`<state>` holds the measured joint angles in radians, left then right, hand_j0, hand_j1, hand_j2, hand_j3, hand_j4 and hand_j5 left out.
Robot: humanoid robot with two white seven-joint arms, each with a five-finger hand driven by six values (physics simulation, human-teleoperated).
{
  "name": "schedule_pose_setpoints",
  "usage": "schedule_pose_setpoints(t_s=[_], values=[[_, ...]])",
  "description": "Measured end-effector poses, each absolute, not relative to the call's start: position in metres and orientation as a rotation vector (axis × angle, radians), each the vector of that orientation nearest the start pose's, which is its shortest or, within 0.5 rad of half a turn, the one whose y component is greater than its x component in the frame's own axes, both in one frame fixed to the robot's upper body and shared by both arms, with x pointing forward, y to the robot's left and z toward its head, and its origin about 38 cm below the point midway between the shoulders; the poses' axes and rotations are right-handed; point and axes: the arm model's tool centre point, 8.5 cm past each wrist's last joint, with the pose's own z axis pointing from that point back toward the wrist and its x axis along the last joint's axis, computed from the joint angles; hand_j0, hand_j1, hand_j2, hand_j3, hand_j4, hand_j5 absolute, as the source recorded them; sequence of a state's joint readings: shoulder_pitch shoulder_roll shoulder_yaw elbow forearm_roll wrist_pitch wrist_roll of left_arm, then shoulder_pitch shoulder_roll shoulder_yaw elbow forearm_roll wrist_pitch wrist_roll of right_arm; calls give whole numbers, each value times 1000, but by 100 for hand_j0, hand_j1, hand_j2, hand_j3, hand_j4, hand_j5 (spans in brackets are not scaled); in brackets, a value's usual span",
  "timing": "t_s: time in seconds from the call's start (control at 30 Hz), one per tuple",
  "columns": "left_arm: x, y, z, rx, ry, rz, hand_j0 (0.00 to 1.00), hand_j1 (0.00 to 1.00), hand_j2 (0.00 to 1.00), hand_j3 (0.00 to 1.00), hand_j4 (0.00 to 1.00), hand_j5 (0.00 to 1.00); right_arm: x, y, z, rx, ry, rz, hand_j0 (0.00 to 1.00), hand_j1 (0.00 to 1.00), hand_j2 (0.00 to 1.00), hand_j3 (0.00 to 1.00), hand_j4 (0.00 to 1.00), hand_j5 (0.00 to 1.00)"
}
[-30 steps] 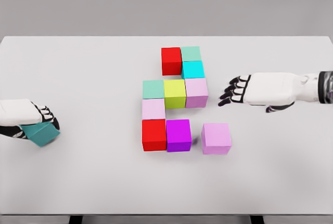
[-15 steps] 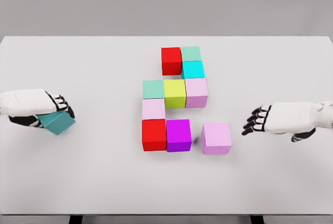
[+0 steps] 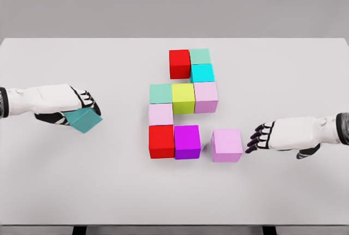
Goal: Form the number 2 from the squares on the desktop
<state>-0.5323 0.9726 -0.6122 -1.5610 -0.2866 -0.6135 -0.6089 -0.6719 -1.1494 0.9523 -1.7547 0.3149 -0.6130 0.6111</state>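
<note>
On white table (image 3: 65, 180): nine cubes near centre, joined in a partial figure 2 from red cube (image 3: 179, 64) at top to magenta cube (image 3: 187, 142) at bottom. Just right of magenta, apart: loose pink cube (image 3: 227, 145). Beside it, right hand (image 3: 272, 136), fingers loosely spread, holding nothing. Far left, left hand (image 3: 68, 101) closed around tilted teal cube (image 3: 83, 119).

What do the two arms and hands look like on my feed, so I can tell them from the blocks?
Both arms have smooth white shells. The left hand and the right hand have white backs with black finger joints and dark fingertips. A dark band rings the right forearm near the picture's edge, and a similar dark ring shows on the left forearm. No cables or markings are visible.
</note>
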Motion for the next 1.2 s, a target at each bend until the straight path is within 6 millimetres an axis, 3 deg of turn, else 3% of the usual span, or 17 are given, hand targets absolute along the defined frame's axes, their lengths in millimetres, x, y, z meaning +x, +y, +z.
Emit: schedule_pose_setpoints(t_s=[0.37,1.2], values=[[415,315,210,273,-1356,-2113,55,55,55,55,55,55,344,-300,190,136,1440,-3265,100,100,100,100,100,100],[463,280,199,224,-1455,-1974,50,50,50,50,50,50,352,-285,197,149,1487,-3206,100,100,100,100,100,100]])
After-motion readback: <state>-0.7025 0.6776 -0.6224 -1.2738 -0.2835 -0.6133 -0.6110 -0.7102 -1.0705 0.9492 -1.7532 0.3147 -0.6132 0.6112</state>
